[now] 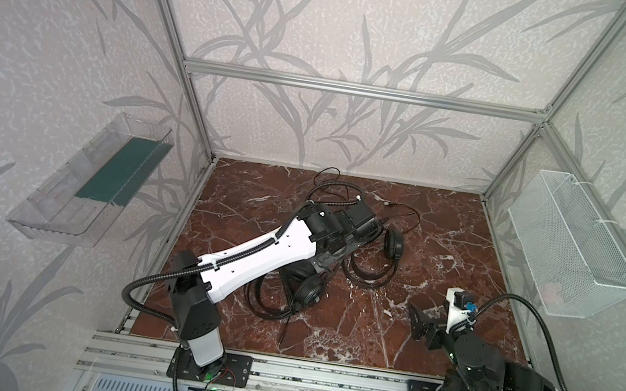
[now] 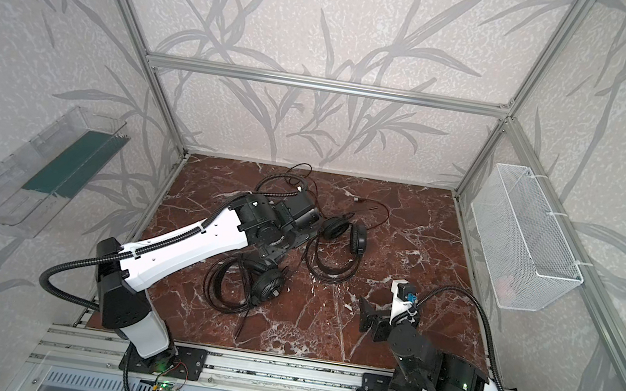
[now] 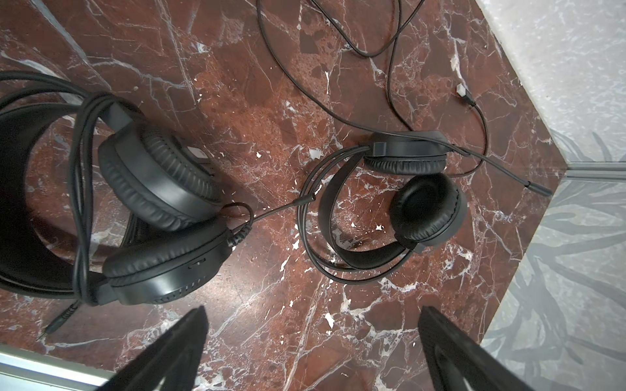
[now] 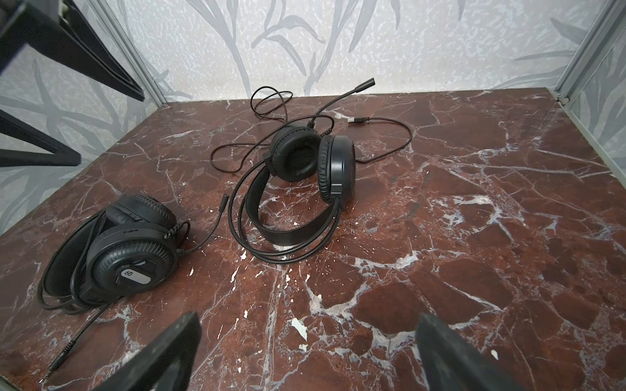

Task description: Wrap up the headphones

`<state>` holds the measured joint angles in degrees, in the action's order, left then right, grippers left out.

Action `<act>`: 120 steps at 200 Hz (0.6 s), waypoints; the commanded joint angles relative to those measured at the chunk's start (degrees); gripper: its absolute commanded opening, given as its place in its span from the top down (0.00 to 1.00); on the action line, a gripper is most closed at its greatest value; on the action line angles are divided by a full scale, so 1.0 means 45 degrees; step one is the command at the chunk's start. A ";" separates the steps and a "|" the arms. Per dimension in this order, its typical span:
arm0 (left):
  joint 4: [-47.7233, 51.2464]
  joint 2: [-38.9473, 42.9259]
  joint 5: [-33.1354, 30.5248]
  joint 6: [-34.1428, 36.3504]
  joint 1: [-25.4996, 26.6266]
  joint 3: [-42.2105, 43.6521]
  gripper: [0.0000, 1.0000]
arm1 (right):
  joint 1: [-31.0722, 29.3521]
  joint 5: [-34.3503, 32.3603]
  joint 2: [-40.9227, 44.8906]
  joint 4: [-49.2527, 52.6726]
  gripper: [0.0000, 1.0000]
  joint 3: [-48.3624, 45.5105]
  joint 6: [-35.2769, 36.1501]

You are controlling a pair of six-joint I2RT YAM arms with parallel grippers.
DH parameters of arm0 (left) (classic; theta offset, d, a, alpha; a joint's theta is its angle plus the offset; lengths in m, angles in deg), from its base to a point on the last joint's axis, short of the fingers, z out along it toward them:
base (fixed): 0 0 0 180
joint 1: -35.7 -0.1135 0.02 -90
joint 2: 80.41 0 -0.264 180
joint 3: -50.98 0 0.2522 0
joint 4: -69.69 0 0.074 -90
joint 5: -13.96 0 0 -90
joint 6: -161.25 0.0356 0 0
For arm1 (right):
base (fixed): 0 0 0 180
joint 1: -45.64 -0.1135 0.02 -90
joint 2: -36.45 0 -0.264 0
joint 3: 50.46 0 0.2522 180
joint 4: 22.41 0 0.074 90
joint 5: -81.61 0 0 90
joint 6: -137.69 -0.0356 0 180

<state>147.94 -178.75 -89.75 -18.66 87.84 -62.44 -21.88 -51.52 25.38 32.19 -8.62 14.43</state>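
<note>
Two black headphones lie on the red marble tabletop (image 1: 465, 236). The nearer headset (image 1: 305, 292) (image 4: 125, 257) has its cable looped round the headband. The farther headset (image 1: 392, 244) (image 3: 416, 189) (image 4: 321, 166) has a mic boom (image 4: 359, 84), and its loose thin cable (image 3: 389, 67) trails to a plug (image 4: 359, 120). My left gripper (image 3: 313, 311) hovers open above the marble between the two headsets, holding nothing. In both top views its fingers are hidden under its wrist. My right gripper (image 4: 307, 316) (image 1: 420, 322) stands open and empty at the front right, well apart from both headsets.
A clear plastic bin (image 1: 95, 181) hangs on the left wall. A white wire basket (image 1: 572, 252) hangs on the right wall. Aluminium frame posts mark the corners, and a rail (image 1: 317, 378) runs along the front edge.
</note>
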 commanded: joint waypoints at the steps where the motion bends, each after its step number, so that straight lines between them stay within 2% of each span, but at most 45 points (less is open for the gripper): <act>1: 0.0663 -0.0714 -0.0246 -0.0827 0.0112 -0.0803 0.01 | 0.0022 -0.0396 0.0193 0.0268 0.01 -0.0126 -0.0208; 70: 0.2058 -0.3541 0.0363 -0.1649 0.0152 -0.3130 0.01 | 0.0024 -0.0507 0.0579 0.0390 0.01 -0.0126 -0.0286; 120: 0.2437 -0.5417 0.1713 -0.2082 0.0149 -0.4049 0.01 | 0.0003 -0.0585 0.0722 0.0407 0.01 -0.0165 -0.0305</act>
<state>155.05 -200.17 -85.71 -23.95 88.22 -78.31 -21.90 -52.48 28.02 33.24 -8.64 13.56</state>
